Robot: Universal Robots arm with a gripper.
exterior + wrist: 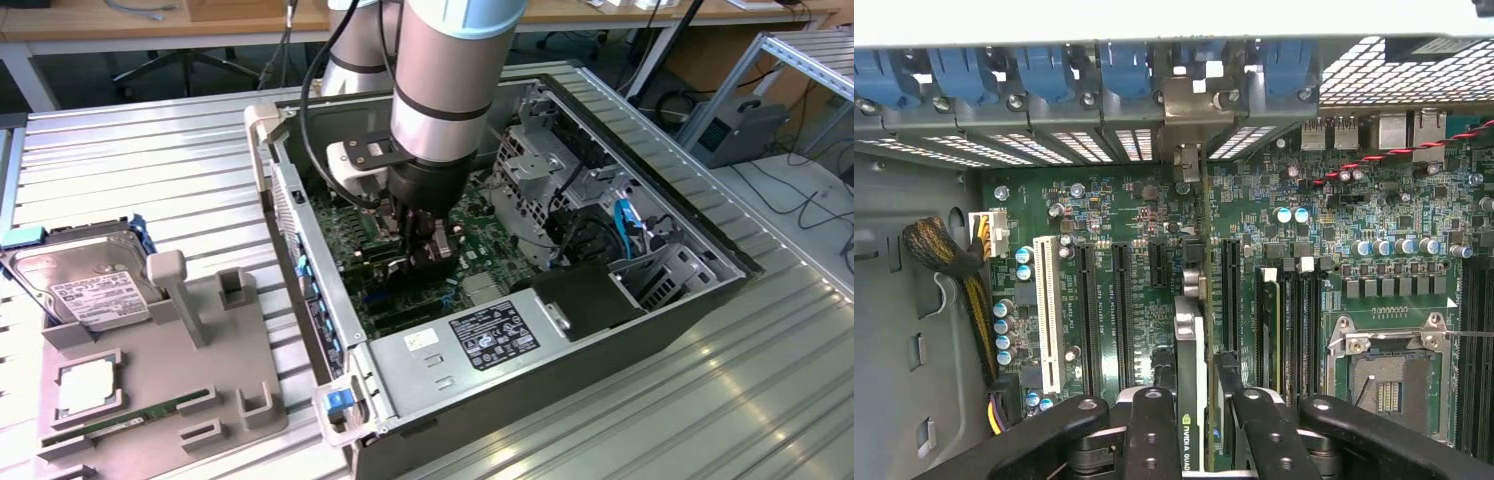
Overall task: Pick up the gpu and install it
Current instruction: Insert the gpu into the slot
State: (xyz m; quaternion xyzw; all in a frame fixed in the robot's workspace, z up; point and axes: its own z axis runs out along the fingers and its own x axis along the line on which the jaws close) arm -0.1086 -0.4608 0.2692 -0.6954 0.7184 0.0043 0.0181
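My gripper [420, 255] is lowered into the open computer case [400, 390], just above the green motherboard [1144, 215]. Between the two black fingers [1153, 425] stands the gpu [1191, 340], seen edge-on as a thin card with a green logo strip. Its silver bracket [1190, 105] reaches the row of rear slot openings in the case wall. The card stands upright along a black expansion slot, touching or very close to it. My gripper [1199, 405] is shut on the gpu's upper edge. In the exterior view the card [437, 240] is mostly hidden by the wrist.
A grey fixture tray [160, 390] beside the case holds a silver hard drive [87, 285], a green memory stick [134, 415] and a chip [80, 385]. Inside the case are a white slot [1049, 310], a CPU socket [1384, 365], a drive cage [534, 165] and a cable bundle [949, 255].
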